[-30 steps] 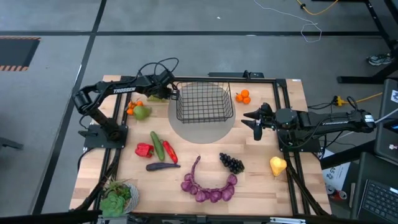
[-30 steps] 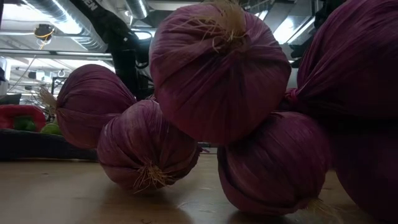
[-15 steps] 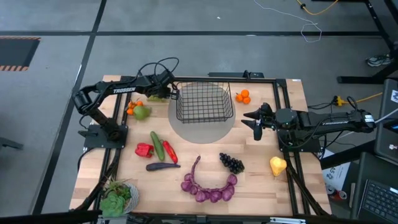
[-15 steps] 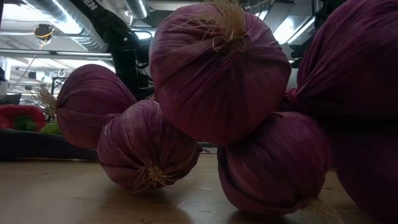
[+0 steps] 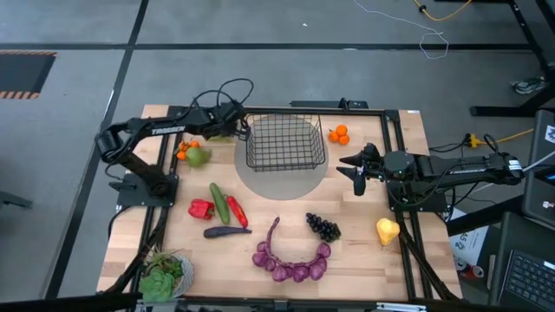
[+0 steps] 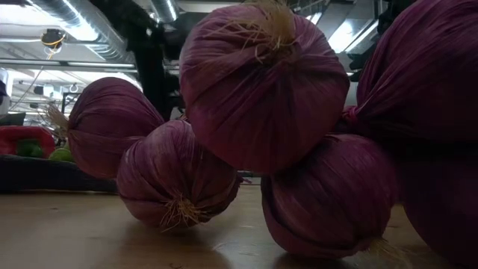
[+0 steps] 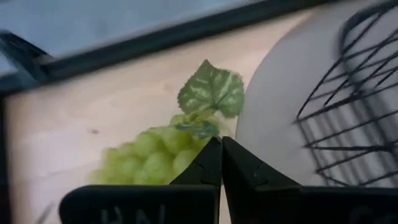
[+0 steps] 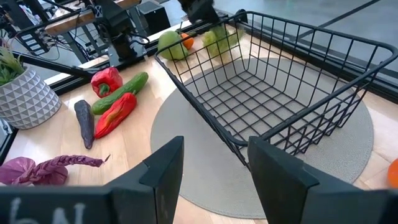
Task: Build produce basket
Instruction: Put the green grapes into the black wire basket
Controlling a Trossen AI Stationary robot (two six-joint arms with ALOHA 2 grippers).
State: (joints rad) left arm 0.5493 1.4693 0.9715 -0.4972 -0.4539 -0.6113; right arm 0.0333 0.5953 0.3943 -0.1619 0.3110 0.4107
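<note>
**Green grapes pinched at the basket's left wall**

Green plastic grapes (image 7: 155,155), a small bunch with one leaf on top, sit at the tips of my left gripper (image 7: 221,152). In the left wrist view my two dark fingers meet with no gap between them, right at the leafy end of the bunch, so I judge they are pinched on its stem, though the stem itself is hidden behind them. From above, that gripper (image 5: 232,121) hangs just beside the left wall of the black wire-mesh rectangular basket (image 5: 286,143), which stands empty on a round grey mat (image 5: 282,182).

What matters for the next move: the basket lies directly to the right of the bunch, across one flared wall, so the grapes must rise above the rim before travelling over it. My left arm is plainly the nearer one.

My right gripper (image 8: 211,165) waits on the basket's far side, fingers spread apart, holding nothing and looking into the open mesh.
</note>
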